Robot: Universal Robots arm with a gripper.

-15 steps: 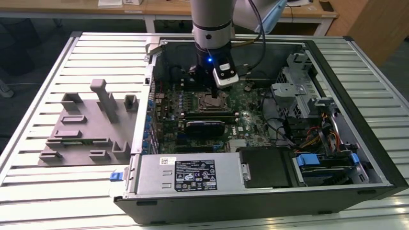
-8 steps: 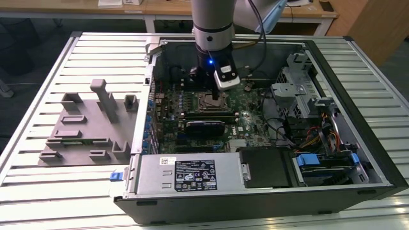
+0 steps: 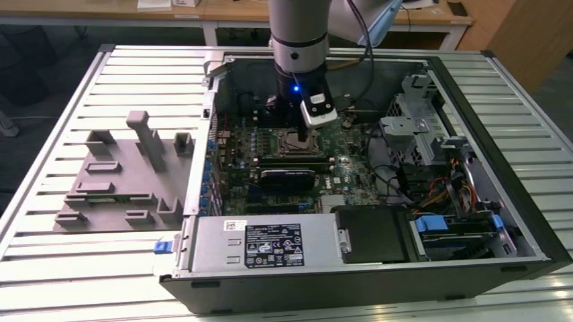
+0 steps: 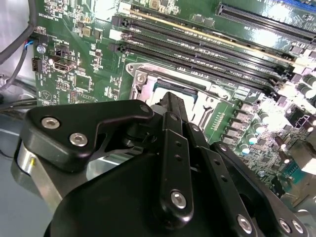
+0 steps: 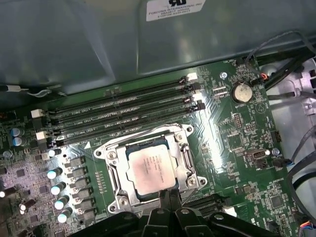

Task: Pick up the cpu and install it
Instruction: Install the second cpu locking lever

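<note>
The cpu (image 5: 152, 170), a small silvery square chip with a thin pale rim, lies flat inside the metal socket frame (image 5: 112, 165) on the green motherboard (image 5: 232, 143). My gripper (image 5: 168, 195) hovers just at the chip's near edge, its two black fingers pressed together with nothing between them. In the second wrist view the gripper (image 4: 170, 98) points down at the socket frame (image 4: 143, 79) and hides most of the chip. In the exterior view the gripper (image 3: 305, 139) hangs over the socket inside the open computer case (image 3: 501, 221).
Rows of memory slots (image 5: 123, 116) run beside the socket. A black card (image 3: 286, 178) sits below it in the exterior view. Cables and drive bays (image 3: 430, 174) crowd the exterior view's right. A grey tray (image 3: 125, 181) rests on the slatted table outside the case, on the exterior view's left.
</note>
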